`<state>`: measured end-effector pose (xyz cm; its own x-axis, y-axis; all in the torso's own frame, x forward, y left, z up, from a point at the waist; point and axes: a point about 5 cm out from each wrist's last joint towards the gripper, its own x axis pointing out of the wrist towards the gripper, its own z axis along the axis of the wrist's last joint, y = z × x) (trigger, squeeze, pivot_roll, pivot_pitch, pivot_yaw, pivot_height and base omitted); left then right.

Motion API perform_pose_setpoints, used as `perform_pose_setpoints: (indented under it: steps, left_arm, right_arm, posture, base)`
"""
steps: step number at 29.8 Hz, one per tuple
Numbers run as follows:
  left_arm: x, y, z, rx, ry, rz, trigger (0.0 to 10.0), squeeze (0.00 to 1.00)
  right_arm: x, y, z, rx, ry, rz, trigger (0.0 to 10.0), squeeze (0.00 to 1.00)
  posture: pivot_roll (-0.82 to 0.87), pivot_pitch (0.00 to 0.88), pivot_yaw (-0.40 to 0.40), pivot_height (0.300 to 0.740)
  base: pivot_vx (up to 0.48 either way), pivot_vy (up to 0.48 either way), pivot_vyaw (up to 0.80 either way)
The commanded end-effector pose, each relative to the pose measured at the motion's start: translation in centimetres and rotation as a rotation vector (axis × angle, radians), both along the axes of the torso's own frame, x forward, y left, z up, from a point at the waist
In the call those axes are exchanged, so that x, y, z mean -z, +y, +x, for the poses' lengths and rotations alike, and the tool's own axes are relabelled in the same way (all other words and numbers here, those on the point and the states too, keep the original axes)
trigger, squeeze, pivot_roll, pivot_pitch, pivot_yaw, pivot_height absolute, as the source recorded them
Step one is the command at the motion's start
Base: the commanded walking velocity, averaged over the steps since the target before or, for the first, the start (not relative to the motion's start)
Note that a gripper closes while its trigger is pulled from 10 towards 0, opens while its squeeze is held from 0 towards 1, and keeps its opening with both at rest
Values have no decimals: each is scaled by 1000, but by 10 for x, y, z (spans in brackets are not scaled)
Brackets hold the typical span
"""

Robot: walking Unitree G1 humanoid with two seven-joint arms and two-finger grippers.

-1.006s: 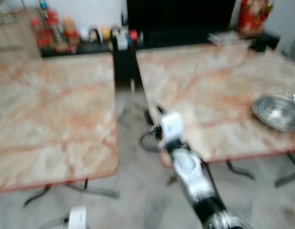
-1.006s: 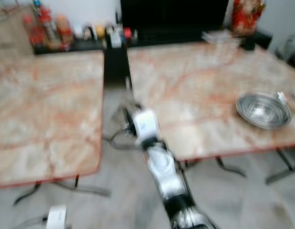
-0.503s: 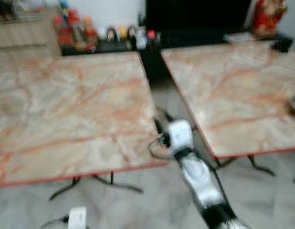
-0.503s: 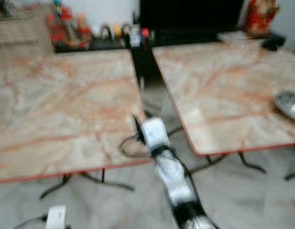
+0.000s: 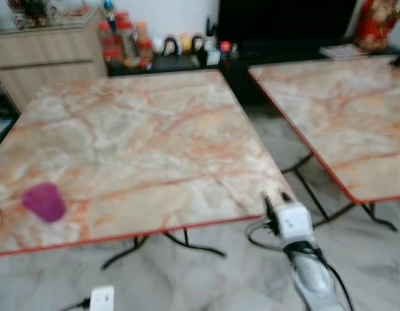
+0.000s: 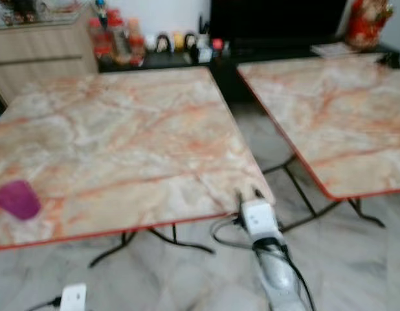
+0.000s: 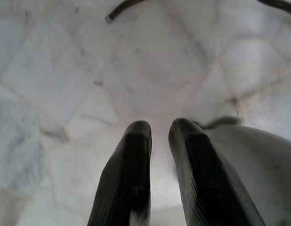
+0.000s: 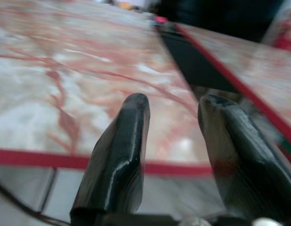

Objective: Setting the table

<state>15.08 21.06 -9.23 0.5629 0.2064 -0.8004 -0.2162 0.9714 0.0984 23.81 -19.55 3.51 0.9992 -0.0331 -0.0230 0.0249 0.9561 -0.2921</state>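
A purple cup (image 5: 44, 201) stands near the front left of the left marble table (image 5: 142, 129). My right gripper (image 5: 277, 202) hovers at that table's front right corner, just off its red edge. In the right wrist view its fingers (image 8: 129, 141) stand open with nothing between them, pointing along the tabletop (image 8: 65, 80). My left arm (image 5: 101, 298) hangs low at the left, and its gripper (image 7: 159, 127) points at the floor with a narrow gap between the fingers and nothing held.
A second marble table (image 5: 342, 110) stands to the right across a narrow aisle. Black metal table legs (image 5: 187, 243) spread over the pale floor. Bottles and jars (image 5: 125, 42) line a dark shelf at the back, beside a wooden cabinet (image 5: 48, 61).
The camera has swung left: the steel bowl on the right table has left the picture and the purple cup has come in. My right gripper now sits at the left table's corner.
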Motion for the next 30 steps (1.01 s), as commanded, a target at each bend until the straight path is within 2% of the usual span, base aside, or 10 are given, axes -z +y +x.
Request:
perform_pose_setpoints:
  steps: [1,6,10,15,17,18,21,24,30]
  left_arm:
    - [-1,9,-2,-18,-3,18,10000,0]
    - [-2,11,-1,-12,-3,23,10000,0]
    - [-2,12,0,-11,-6,26,10000,0]
    - [-4,14,3,-4,-17,39,10000,0]
    - [-5,14,4,4,-20,43,10000,0]
    - [-5,13,5,10,-24,44,10000,0]
    - [-6,12,7,16,-29,43,10000,0]
    - [-10,9,16,34,-70,40,10000,0]
    - [-21,7,37,72,-157,46,10000,0]
  right_arm:
    - [-3,-2,-3,35,-23,-12,10000,0]
    - [16,-16,-21,133,60,9,10000,0]
    - [23,-18,-25,167,95,29,10000,0]
    - [62,-17,-32,229,325,108,10000,0]
    - [70,-17,-32,245,385,138,10000,0]
    - [79,-17,-33,252,450,162,10000,0]
    - [87,-17,-35,262,522,178,10000,0]
    - [96,-17,-38,288,617,230,10000,0]
    - [110,-10,-50,268,751,244,10000,0]
  posture:
    - [-21,0,-7,740]
    - [-22,0,3,740]
    - [-20,0,5,740]
    - [-6,0,15,740]
    - [-3,0,20,740]
    - [0,0,21,740]
    - [4,0,22,740]
    - [12,0,22,740]
    - [27,0,27,740]
  base:
    - [0,480,0]
    - [0,480,0]
    - [0,480,0]
    - [0,334,0]
    - [0,0,0]
    - [0,0,0]
    - [0,0,0]
    - [0,0,0]
    - [0,0,0]
